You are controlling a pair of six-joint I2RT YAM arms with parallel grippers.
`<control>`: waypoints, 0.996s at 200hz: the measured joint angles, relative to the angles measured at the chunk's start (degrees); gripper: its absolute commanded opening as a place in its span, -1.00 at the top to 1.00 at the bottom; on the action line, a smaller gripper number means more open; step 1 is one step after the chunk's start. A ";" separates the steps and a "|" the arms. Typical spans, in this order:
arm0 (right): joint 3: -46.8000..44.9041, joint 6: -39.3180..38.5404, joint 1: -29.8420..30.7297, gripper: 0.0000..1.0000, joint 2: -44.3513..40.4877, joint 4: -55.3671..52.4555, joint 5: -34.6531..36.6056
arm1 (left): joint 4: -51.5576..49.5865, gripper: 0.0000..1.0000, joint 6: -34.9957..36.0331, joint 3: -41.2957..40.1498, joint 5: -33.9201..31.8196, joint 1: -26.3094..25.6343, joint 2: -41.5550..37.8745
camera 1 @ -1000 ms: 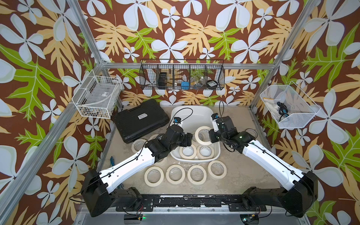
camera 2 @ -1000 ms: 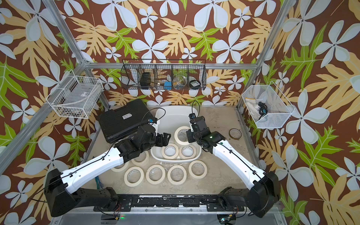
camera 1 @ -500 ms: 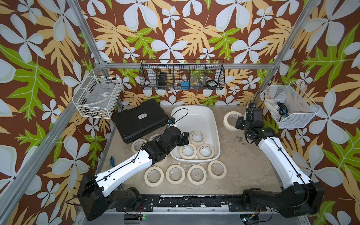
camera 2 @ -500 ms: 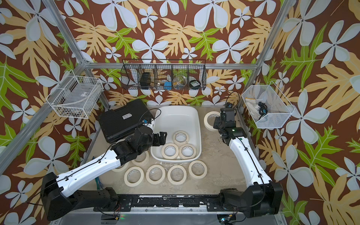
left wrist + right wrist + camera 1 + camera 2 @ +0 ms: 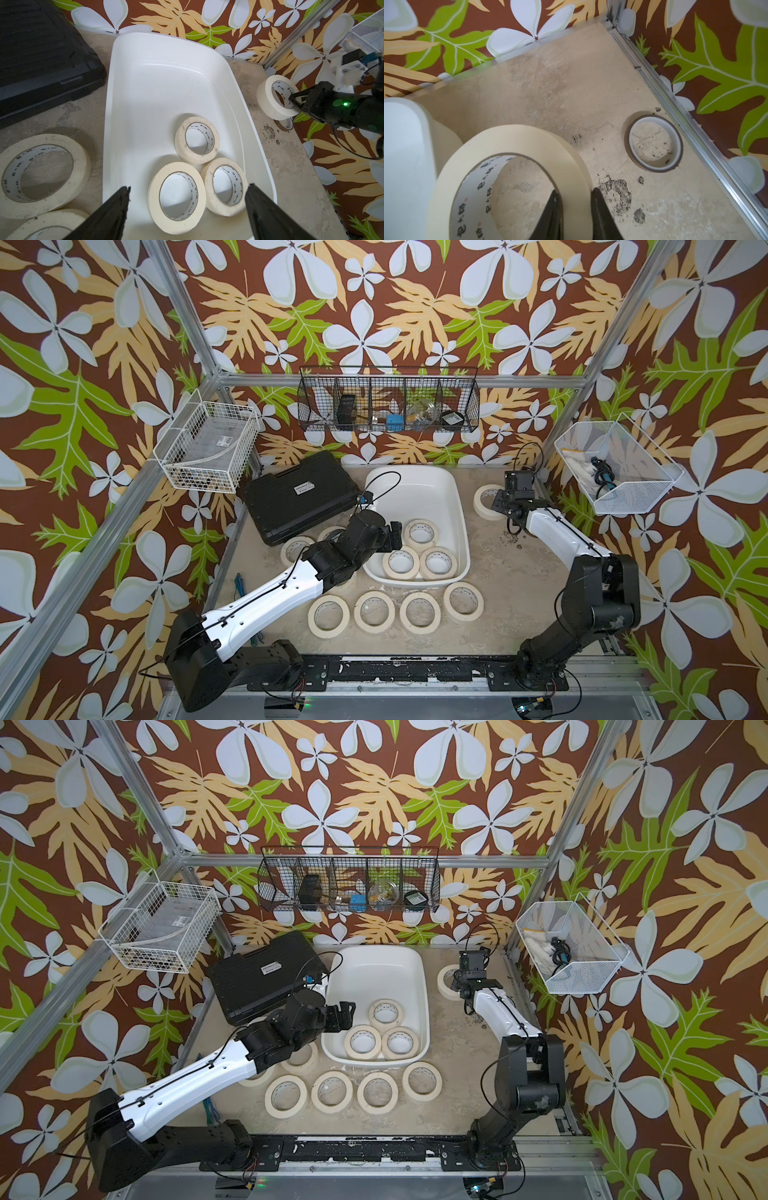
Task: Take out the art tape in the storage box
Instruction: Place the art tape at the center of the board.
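The white storage box (image 5: pixel 415 489) (image 5: pixel 378 969) sits at the back middle of the table. Three cream art tape rolls (image 5: pixel 420 532) (image 5: pixel 176 197) lie flat at its near end. My left gripper (image 5: pixel 345 1015) (image 5: pixel 188 189) hangs open over the box's near left part, its fingers on either side of two of the rolls without touching them. My right gripper (image 5: pixel 498 504) (image 5: pixel 576 193) is shut on the wall of another art tape roll (image 5: pixel 480 506) (image 5: pixel 508 145). It holds that roll tilted, low over the table to the right of the box.
Several tape rolls (image 5: pixel 374 611) lie in a row in front of the box, and more lie under my left arm. A black ribbed case (image 5: pixel 299 497) is to the left of the box. A thin brown ring (image 5: pixel 654 143) lies by the right rail. Wire baskets (image 5: pixel 208 448) (image 5: pixel 615 472) hang on the walls.
My right gripper has carried its roll from over the box to the far right of the table. My left gripper has shifted slightly over the box's near left edge.
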 measured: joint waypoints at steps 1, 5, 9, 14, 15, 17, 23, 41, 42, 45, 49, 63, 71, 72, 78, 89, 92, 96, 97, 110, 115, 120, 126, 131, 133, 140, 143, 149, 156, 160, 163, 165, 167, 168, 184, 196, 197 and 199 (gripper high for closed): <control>0.09 0.00 0.00 1.00 0.24 0.02 0.00 | 0.00 -0.80 0.00 0.00 0.00 0.00 0.00; 0.48 0.09 0.00 1.00 1.33 0.20 -0.02 | 0.00 -0.80 -0.02 -0.02 0.04 0.00 -0.02; 0.81 0.09 0.00 1.00 2.27 0.37 -0.07 | 0.02 -0.80 -0.09 -0.09 0.04 0.00 -0.04; 1.36 0.17 0.00 1.00 3.56 0.66 -0.07 | 0.02 -0.80 -0.31 -0.22 0.09 0.00 -0.13; 1.44 0.20 0.00 1.00 3.76 0.68 -0.07 | 0.02 -0.79 -0.35 -0.26 0.11 0.00 -0.15; 1.64 0.24 0.00 1.00 4.20 0.72 -0.09 | 0.02 -0.79 -0.44 -0.33 0.17 0.00 -0.20; 2.25 0.31 0.02 1.00 5.62 1.11 -0.11 | 0.07 -0.79 -0.48 -0.59 0.57 0.00 -0.33; 4.70 0.35 0.04 1.00 9.73 1.53 -0.35 | 0.15 -0.80 -1.36 -1.14 2.21 0.00 -0.42; 4.87 0.37 0.04 1.00 9.94 1.51 -0.39 | 0.15 -0.79 -1.33 -1.14 2.32 0.00 -0.42; 5.35 0.42 0.04 1.00 10.54 1.46 -0.46 | 0.15 -0.79 -1.38 -1.16 2.73 0.00 -0.42; 6.08 0.37 0.04 1.00 11.43 1.53 -0.57 | 0.15 -0.79 -1.42 -1.16 2.99 0.00 -0.42; 7.58 0.48 0.04 1.00 13.60 1.90 -1.14 | 0.52 -0.79 -1.51 -1.16 3.41 0.00 -0.42; 7.87 0.50 0.04 1.00 14.43 2.19 -1.42 | 0.59 -0.79 -1.53 -1.16 3.89 0.00 -0.42; 7.89 0.50 0.04 1.00 14.49 2.21 -1.46 | 0.59 -0.80 -1.53 -1.16 3.93 0.00 -0.42; 8.07 0.50 0.04 1.00 15.17 2.40 -1.70 | 0.59 -0.79 -1.53 -1.16 4.07 0.00 -0.42; 8.50 0.50 0.04 1.00 16.52 2.60 -2.27 | 0.59 -0.80 -1.53 -1.16 4.11 0.00 -0.42; 8.66 0.48 0.04 1.00 16.83 2.58 -2.58 | 0.59 -0.80 -1.53 -1.16 4.13 0.00 -0.42; 8.96 0.48 0.04 1.00 17.40 2.51 -3.02 | 0.61 -0.79 -1.53 -1.16 4.26 0.00 -0.42; 9.01 0.50 0.04 1.00 17.51 2.49 -3.08 | 0.61 -0.79 -1.53 -1.16 4.31 0.00 -0.39; 9.99 0.48 0.04 1.00 18.88 2.45 -3.34 | 0.72 -0.79 -1.53 -1.14 4.48 0.00 -0.28; 10.23 0.48 0.04 1.00 19.21 2.47 -3.52 | 0.79 -0.79 -1.53 -1.14 4.50 0.00 -0.22; 10.56 0.46 0.04 1.00 19.54 2.36 -4.04 | 0.92 -0.80 -1.53 -1.14 4.52 0.00 -0.13; 10.84 0.48 0.04 1.00 19.80 2.38 -4.50 | 0.96 -0.79 -1.51 -1.14 4.68 0.00 -0.09; 11.02 0.48 0.04 1.00 19.93 2.47 -4.63 | 0.96 -0.79 -1.51 -1.14 4.90 0.00 -0.02; 11.08 0.48 0.04 1.00 19.98 2.47 -4.66 | 0.98 -0.79 -1.51 -1.14 4.96 0.00 0.00; 11.28 0.48 0.04 1.00 20.09 2.45 -4.76 | 1.01 -0.79 -1.51 -1.14 5.07 0.00 0.13; 11.39 0.50 0.07 1.00 20.17 2.45 -4.85 | 1.01 -0.79 -1.51 -1.14 5.14 0.00 0.22; 11.67 0.50 0.04 1.00 20.37 2.49 -5.07 | 1.03 -0.79 -1.51 -1.14 5.27 0.00 0.35; 12.09 0.50 0.04 0.95 20.74 2.58 -5.40 | 1.07 -0.79 -1.51 -1.11 5.49 0.00 0.57; 12.33 0.50 0.04 0.93 20.98 2.58 -5.55 | 1.05 -0.79 -1.51 -1.05 5.53 0.00 0.72; 12.59 0.50 0.04 0.92 21.29 2.56 -5.62 | 1.01 -0.79 -1.51 -0.96 5.53 0.00 0.87; 12.72 0.50 0.04 0.92 21.44 2.54 -5.62 | 0.98 -0.79 -1.51 -0.92 5.53 0.00 0.94; 12.85 0.50 0.04 0.91 21.59 2.56 -5.60 | 0.98 -0.79 -1.51 -0.85 5.55 0.00 1.05; 12.92 0.50 0.04 0.91 21.68 2.56 -5.60 | 0.98 -0.79 -1.51 -0.83 5.53 0.00 1.07; 14.16 0.55 0.04 0.77 23.26 2.25 -6.14 | 0.50 -0.78 -1.51 0.04 5.55 0.00 1.60; 14.95 1.03 0.04 0.61 24.06 2.12 -7.15 | 0.48 -0.78 -1.51 0.74 5.55 0.00 1.75; 14.99 1.03 0.04 0.60 24.11 2.12 -7.23 | 0.48 -0.78 -1.49 0.81 5.55 0.00 1.75; 15.08 1.01 0.02 0.57 24.17 2.12 -7.34 | 0.48 -0.78 -1.49 0.90 5.55 0.00 1.75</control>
